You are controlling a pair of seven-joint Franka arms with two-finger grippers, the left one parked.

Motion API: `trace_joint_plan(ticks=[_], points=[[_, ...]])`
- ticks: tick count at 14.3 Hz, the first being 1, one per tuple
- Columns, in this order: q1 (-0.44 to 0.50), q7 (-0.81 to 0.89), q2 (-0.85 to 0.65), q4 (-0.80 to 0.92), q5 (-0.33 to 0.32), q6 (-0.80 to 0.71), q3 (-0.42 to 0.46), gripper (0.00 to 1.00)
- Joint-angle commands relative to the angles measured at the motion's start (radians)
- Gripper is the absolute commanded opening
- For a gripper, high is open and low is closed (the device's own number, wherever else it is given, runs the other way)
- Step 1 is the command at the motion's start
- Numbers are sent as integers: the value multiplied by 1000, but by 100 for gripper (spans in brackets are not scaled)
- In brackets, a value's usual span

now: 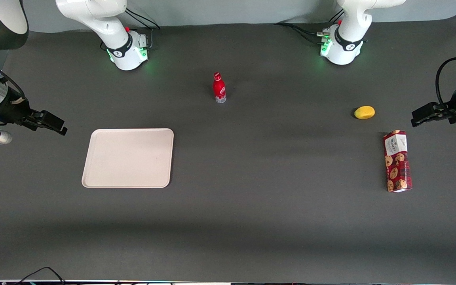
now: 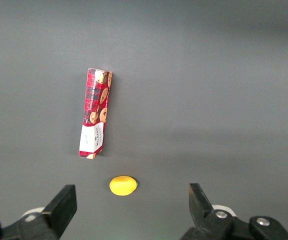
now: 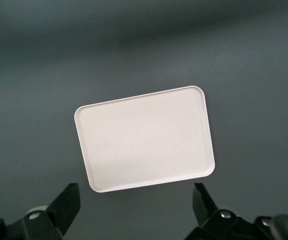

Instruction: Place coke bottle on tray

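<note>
While empty, gripper [image 3: 134, 205] gapes wide.

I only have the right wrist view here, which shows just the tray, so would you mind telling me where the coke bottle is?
Observer: The coke bottle stands upright on the table, farther from the front camera than the tray and apart from it.
Operator: Thank you. Is the gripper anywhere near it?
Observer: No. The gripper hangs open beside the tray, at the working arm's end of the table, holding nothing.
Operator: Is anything else on the table?
Observer: Yes, a yellow lemon and a red cookie box lie toward the parked arm's end, well away from the bottle.
</note>
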Motion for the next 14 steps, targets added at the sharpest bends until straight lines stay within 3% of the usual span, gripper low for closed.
trace_joint_plan(ticks=[1, 10, 12, 14], points=[[-4, -24, -18, -13, 5, 2, 3, 100], [-2, -19, -18, -6, 7, -20, 3, 100], [16, -22, -24, -3, 10, -50, 6, 100], [104, -4, -26, -3, 18, -112, 17, 100]])
